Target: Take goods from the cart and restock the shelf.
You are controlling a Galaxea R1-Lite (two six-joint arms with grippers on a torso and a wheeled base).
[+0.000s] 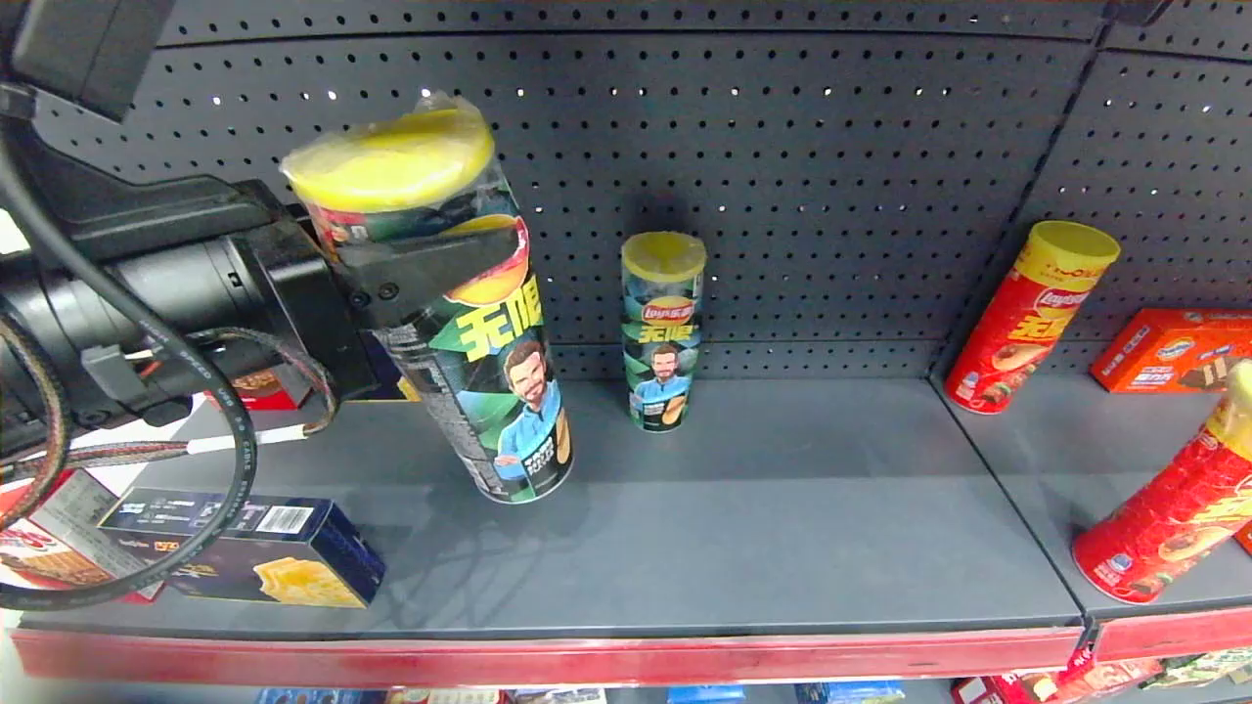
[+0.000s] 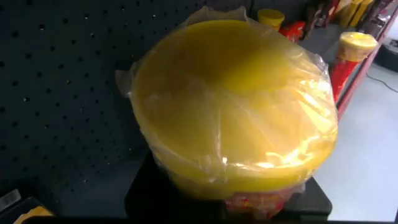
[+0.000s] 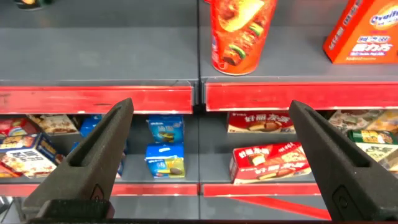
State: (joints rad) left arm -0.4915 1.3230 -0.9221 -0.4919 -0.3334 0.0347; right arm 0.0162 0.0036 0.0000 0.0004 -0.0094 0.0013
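On shelf: second can beyond held can.

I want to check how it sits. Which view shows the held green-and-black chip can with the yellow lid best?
Head view: the green-and-black chip can shows whole, tilted, in the left hand. Left wrist view looks down on its yellow lid; right wrist view faces lower shelves.

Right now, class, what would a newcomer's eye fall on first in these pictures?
The tall green-and-black cardboard crisp can with a yellow plastic lid, held tilted in the left hand over the left part of the grey metal shelf. Behind it a matching can stands upright at the perforated back panel; red cylindrical cans with yellow lids occupy the right section.
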